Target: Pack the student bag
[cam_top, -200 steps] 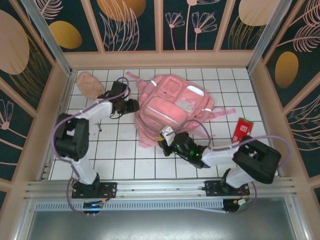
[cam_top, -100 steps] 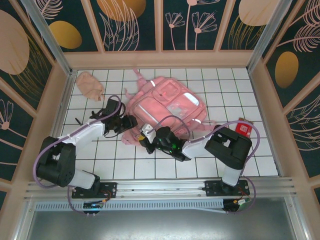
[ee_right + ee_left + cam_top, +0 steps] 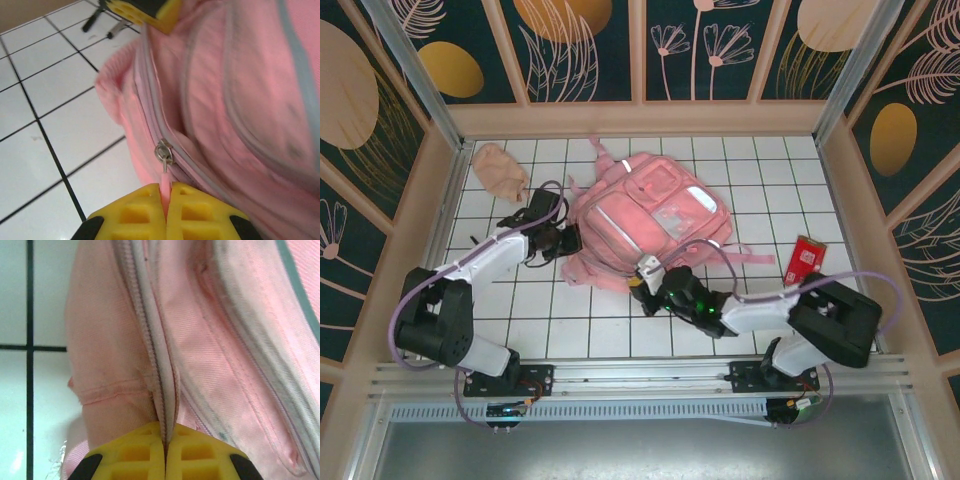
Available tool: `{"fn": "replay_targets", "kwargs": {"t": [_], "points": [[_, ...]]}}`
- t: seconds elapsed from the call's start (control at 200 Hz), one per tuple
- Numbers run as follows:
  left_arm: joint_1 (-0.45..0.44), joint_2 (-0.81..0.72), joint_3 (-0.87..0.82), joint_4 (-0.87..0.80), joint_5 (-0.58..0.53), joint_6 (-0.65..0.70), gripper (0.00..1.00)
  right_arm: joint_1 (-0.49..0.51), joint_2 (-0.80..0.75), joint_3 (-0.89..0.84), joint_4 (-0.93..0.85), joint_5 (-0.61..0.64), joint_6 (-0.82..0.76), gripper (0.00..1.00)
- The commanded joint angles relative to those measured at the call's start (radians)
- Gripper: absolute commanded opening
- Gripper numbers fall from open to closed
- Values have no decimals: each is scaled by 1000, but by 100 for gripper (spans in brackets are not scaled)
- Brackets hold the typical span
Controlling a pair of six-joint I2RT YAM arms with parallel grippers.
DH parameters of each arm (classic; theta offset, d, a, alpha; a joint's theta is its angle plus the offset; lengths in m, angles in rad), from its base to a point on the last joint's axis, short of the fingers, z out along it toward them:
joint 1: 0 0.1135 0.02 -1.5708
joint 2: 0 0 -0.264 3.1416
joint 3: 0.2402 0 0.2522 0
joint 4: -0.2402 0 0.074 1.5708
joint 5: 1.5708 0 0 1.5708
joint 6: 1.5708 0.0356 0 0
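Observation:
The pink student bag (image 3: 650,215) lies in the middle of the tiled table. At its left edge my left gripper (image 3: 569,241) is shut on the bag. In the left wrist view the yellow pads (image 3: 200,452) pinch a fold of the pale zip seam (image 3: 161,365). At the bag's near edge my right gripper (image 3: 645,287) is shut on the pink zip pull tab (image 3: 165,186). That tab hangs from the metal slider (image 3: 163,151). The zip (image 3: 142,85) runs from the slider up towards the left gripper's yellow finger (image 3: 145,10).
A small peach cloth pouch (image 3: 499,169) lies at the far left corner. A red packet (image 3: 805,257) lies right of the bag, beyond a pink strap (image 3: 750,256). Thin dark items (image 3: 97,15) lie on the tiles near the left gripper. Frame walls enclose the table.
My left gripper has closed on the bag's zip seam. My right gripper, still holding the pull tab, is almost where it was. The bag has shifted a little.

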Motion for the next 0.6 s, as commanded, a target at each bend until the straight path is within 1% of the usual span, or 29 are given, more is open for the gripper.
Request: {"fn": "replay_targets", "kwargs": {"t": [0.0,0.055,0.105,0.19,0.235,0.255,0.305,0.335,0.35,0.405,0.45,0.515,0.596], "points": [[27,57,82,-26,52,172,0,4,-129,-99,-161,179,103,0],[41,84,105,-25,87,213,0,-6,-189,-147,-195,234,140,0],[49,112,132,-24,99,250,0,-21,-240,-181,-223,259,167,0],[56,177,209,-38,104,340,0,-30,-306,-223,-190,239,132,0],[59,213,271,-54,104,362,0,-29,-319,-231,-157,219,104,0],[62,253,299,-61,102,363,0,-31,-319,-230,-143,210,92,0],[62,305,373,-81,96,347,13,-31,-298,-223,-104,170,52,0],[62,330,409,-93,99,331,24,-31,-274,-209,-82,147,28,0],[63,340,423,-97,102,321,27,-31,-258,-200,-74,130,16,0],[63,359,449,-100,107,275,32,-32,-184,-159,-36,77,-26,0],[63,353,445,-102,93,232,41,-29,-116,-111,-5,30,-56,0],[63,317,414,-126,63,180,47,-19,-24,-44,57,-15,-80,0],[62,244,345,-176,48,129,49,-14,76,35,144,-57,-83,0]]}}
